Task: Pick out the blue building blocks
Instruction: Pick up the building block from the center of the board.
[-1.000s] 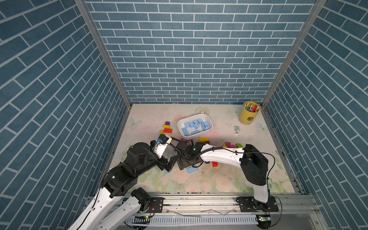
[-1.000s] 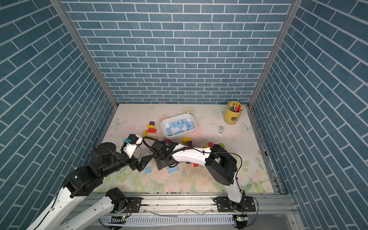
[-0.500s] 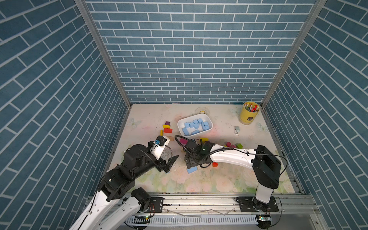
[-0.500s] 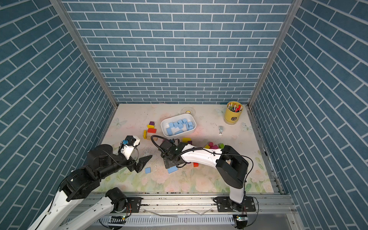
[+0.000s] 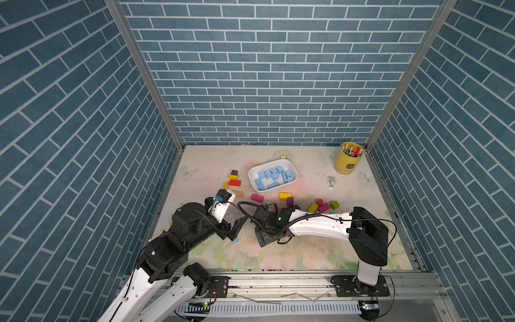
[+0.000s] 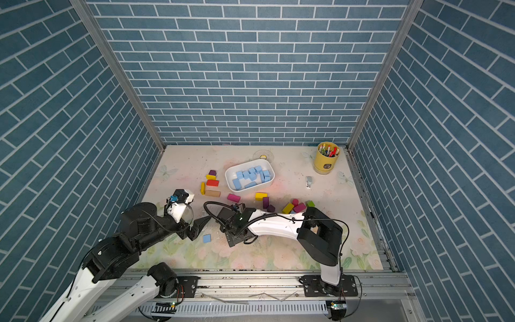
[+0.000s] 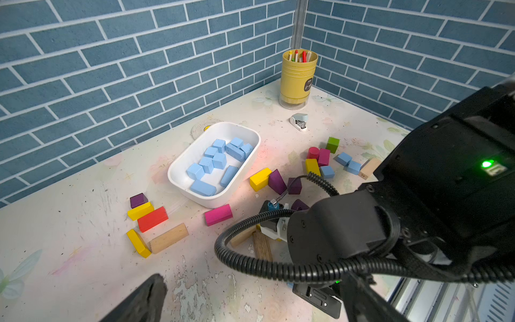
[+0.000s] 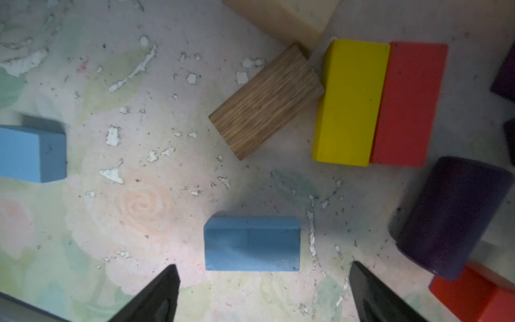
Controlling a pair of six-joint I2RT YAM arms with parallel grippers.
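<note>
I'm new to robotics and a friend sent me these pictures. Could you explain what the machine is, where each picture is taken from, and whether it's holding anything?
These are two robot arms mounted in front of a table, each ending in a two-fingered claw. Two pictures look down on the whole scene; the other two come from cameras on the arms' wrists. On the table: a white dish of blue blocks, loose blue ones, coloured blocks, wooden blocks, a yellow cup of pens, a stapler. Nothing is held. The left claw is open, empty; the right claw is open over a blue brick, probably about to grab it.
</note>
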